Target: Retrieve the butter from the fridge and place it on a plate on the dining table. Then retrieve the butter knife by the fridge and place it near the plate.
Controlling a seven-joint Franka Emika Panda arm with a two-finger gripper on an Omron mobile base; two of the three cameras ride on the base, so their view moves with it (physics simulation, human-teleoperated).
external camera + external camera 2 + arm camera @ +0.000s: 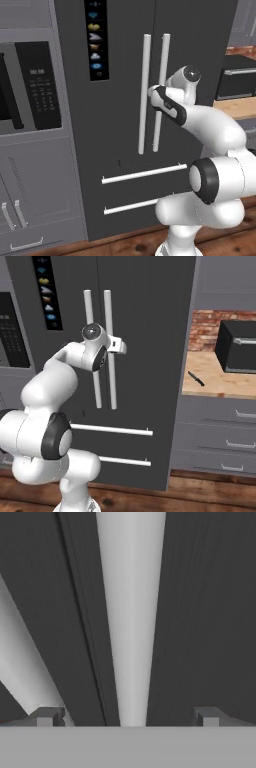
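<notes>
The hand (128, 717) stands open with its fingers spread to either side of one white bar handle (131, 612) of the closed fridge (120, 125), gripping nothing. Beside that handle runs its twin (90, 346), and off to the far side the door's icon panel (96, 40) shows small pictures, no legible writing. Well off to the hand's right, the butter knife (196, 378) lies on the wooden tabletop (220, 381)
</notes>
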